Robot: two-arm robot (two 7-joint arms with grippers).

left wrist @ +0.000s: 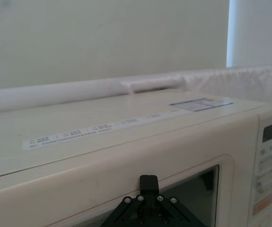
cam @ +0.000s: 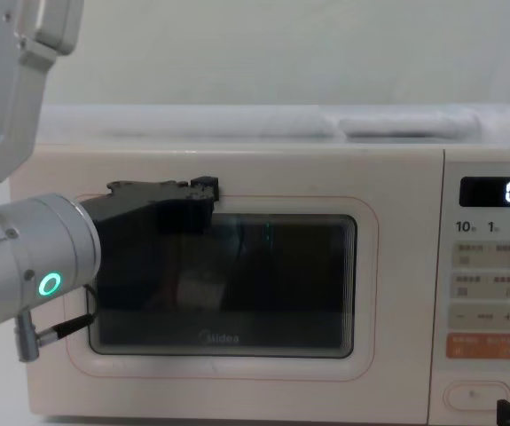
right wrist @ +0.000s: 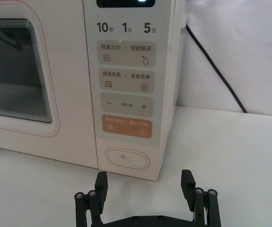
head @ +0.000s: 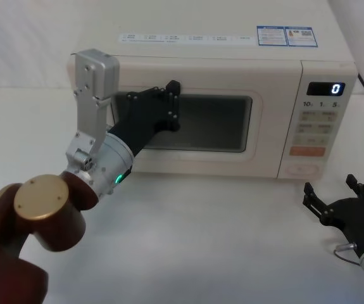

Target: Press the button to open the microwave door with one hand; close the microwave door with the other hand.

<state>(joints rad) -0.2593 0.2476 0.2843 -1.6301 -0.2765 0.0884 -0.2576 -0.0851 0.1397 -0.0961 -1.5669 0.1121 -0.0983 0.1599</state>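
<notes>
Your left gripper (head: 172, 104) is up against the microwave door (head: 257, 136), over the upper left part of its dark window (cam: 272, 280). Its fingers are pressed together. The door sits flush with the front of the Midea microwave (head: 232, 63), so it reads as closed.

Your right gripper (right wrist: 145, 189) is low over the white table (head: 219, 234), in front of the control panel (right wrist: 126, 85) and apart from it, with its two fingers (right wrist: 100, 182) spread wide and nothing between them. The pill-shaped button (right wrist: 127, 159) lies straight ahead of this gripper, at the panel's foot, untouched. Just above the button is the orange rectangular key (right wrist: 127, 127). The display (head: 326, 88) at the panel's top shows "0".
</notes>
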